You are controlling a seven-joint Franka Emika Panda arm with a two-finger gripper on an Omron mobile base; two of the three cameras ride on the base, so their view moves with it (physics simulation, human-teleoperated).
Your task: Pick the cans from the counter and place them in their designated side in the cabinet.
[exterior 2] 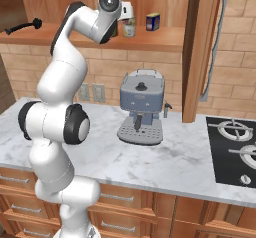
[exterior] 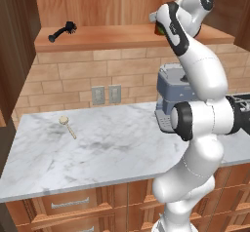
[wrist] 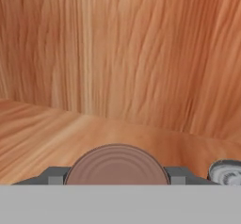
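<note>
On the shelf: the reddish-brown wooden wall cabinet [exterior 2: 165, 39] has one long plank shelf; a black long-handled brush [exterior: 62, 31] lies near its left end, and a small blue can with a yellow label [exterior 2: 153, 21] stands toward its right end, just left of the cabinet's upright side board.
On the tabletop: the white marble tabletop with grey veins [exterior: 97, 153] carries a grey-blue espresso machine [exterior 2: 141, 107] against the brick wall and a small pale wooden spoon [exterior: 67, 125] toward the left rear; a black hob [exterior 2: 235, 149] sits at its right end.
In the way: the arm's own white upper links cover much of the pincer from both base cameras; the blue can stands just beyond the silver one, on its right.
Task's things: the dark red can with a green band [exterior: 159, 29] is up at the shelf, between the fingers; its round brownish lid [wrist: 116, 165] sits centred between the two dark fingertips in the hand view. The silver can with a yellow-and-red label [exterior 2: 129, 28] stands on the shelf just beside it, on the right.
Pincer: the pincer [wrist: 116, 176] is clamped on the dark red can, a finger on each side.
Writing: the labels are too small to read.
</note>
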